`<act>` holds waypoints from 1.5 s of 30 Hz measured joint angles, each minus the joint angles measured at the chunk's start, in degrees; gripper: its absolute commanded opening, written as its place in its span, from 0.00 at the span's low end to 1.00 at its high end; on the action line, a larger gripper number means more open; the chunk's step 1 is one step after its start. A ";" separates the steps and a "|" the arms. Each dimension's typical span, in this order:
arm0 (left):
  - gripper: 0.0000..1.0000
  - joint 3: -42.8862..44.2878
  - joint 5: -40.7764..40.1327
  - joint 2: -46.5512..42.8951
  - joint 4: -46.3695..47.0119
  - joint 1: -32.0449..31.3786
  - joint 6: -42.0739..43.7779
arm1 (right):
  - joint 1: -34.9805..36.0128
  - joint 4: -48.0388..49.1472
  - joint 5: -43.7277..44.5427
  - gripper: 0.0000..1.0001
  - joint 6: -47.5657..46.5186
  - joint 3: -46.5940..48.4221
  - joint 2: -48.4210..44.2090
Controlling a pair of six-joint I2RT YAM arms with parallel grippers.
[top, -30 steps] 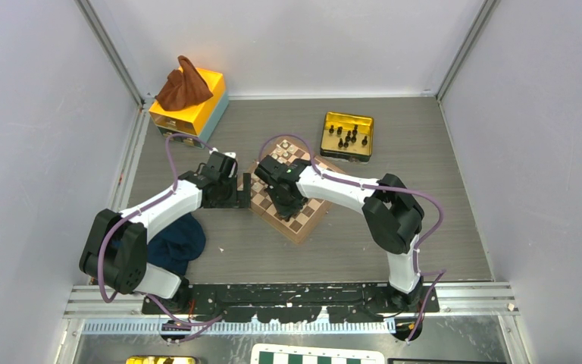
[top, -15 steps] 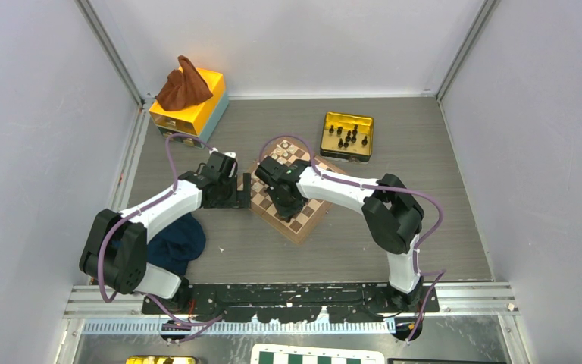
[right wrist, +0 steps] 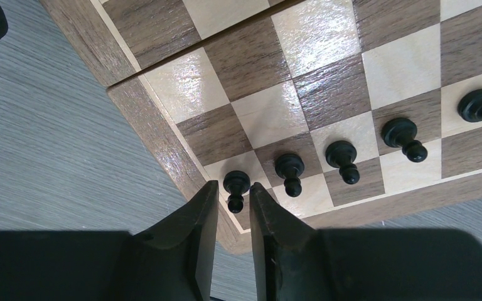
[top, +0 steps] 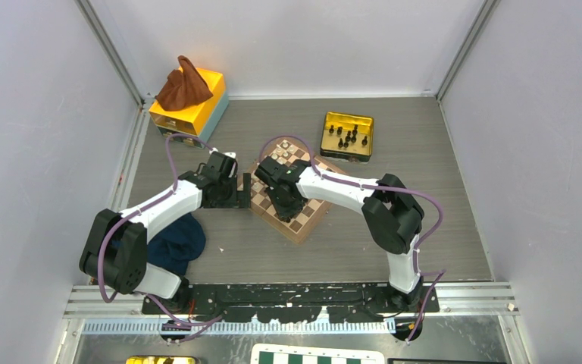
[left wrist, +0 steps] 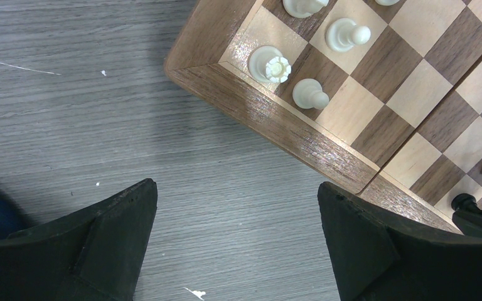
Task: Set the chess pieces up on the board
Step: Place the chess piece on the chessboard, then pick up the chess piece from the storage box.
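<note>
1. Looking down from above, the board [top: 301, 221] lies mid-table, turned like a diamond. Both arms bend over its left part: the right gripper [top: 283, 203] is above the squares and the left gripper [top: 244, 189] is at the left edge. From up here I cannot tell how wide either pincer stands.
2. The left wrist view settles the left gripper: its fingers [left wrist: 119, 238] stand wide apart with only bare table [left wrist: 100, 125] between them, grasping nothing. One corner of the board lies just beyond them.
3. That view also resolves the cream pieces [left wrist: 278, 68] on that corner: a rook on the corner square, with pawns beside it. From above they are only pale dots.
4. Only the right wrist view shows the black pieces [right wrist: 342, 157] already on the board clearly. Five stand upright in a line along one edge, close to the rim.
5. There the right gripper's fingertips flank the end pawn [right wrist: 236, 183], the one nearest the corner, with a narrow gap between them. I cannot tell whether the pads press it or stand just off it.
6. Only the top view takes in the gold tin [top: 330, 121] beyond the board, apart from it, with more black pieces standing inside.
7. It alone also shows a yellow box [top: 204, 106] topped by a brown cloth [top: 184, 85] at the far left; the blue cloth [top: 178, 244] beside the left arm also shows at the edge of the left wrist view.
</note>
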 measured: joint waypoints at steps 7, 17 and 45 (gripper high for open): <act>1.00 0.00 0.00 0.00 0.00 -0.04 0.00 | 0.33 -1.95 0.37 0.34 0.00 2.19 -0.02; 1.00 0.00 -0.09 -0.31 -0.07 -0.04 -0.07 | 0.50 -5.60 7.58 0.56 -0.42 14.80 -2.89; 0.97 0.00 -7.61 -10.54 -0.61 -0.04 0.79 | -33.92 0.61 14.95 0.61 -1.33 34.10 15.02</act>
